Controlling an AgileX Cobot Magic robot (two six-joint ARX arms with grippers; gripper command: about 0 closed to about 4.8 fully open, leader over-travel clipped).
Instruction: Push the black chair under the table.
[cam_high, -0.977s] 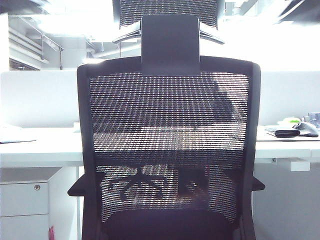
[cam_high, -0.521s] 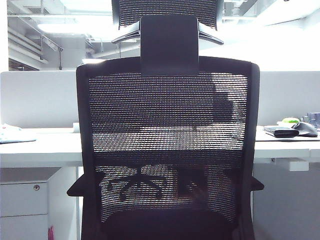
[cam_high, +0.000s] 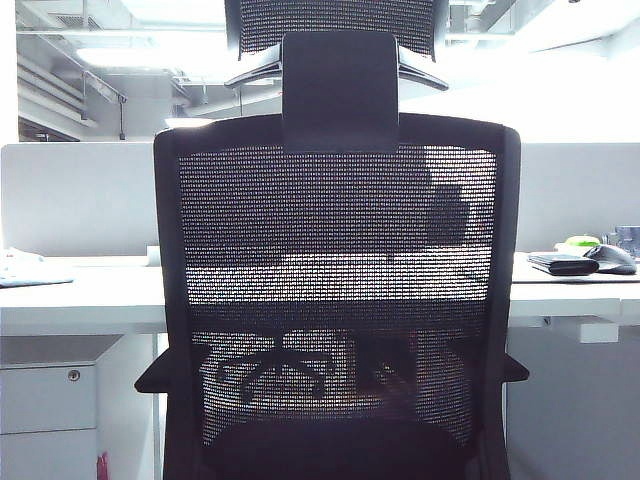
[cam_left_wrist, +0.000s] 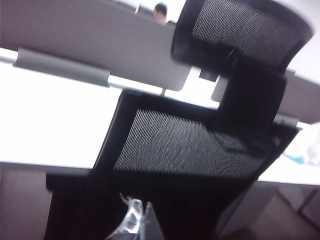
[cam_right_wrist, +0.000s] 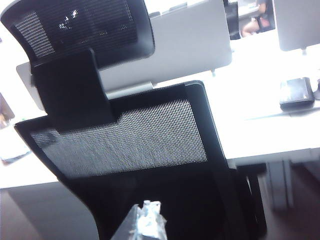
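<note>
The black chair (cam_high: 340, 260) fills the middle of the exterior view, its mesh back and headrest bracket facing the camera. Behind it runs the white table (cam_high: 80, 295) with its grey divider screen (cam_high: 80, 195). Neither gripper shows in the exterior view. In the left wrist view my left gripper (cam_left_wrist: 140, 217) points at the lower part of the chair (cam_left_wrist: 185, 145) back, tips together, holding nothing. My right gripper (cam_right_wrist: 147, 220) stands likewise before the chair (cam_right_wrist: 125, 135), tips together. Whether either touches the chair I cannot tell.
A white drawer cabinet (cam_high: 50, 410) stands under the table at the left. Black pouches and a mouse (cam_high: 585, 262) lie on the tabletop at the right, papers (cam_high: 20, 268) at the left. Through the mesh another chair's star base (cam_high: 285, 365) shows under the table.
The chair back stays in almost the same place, shifted a hair to the left. The background glare has dimmed since a second ago.
</note>
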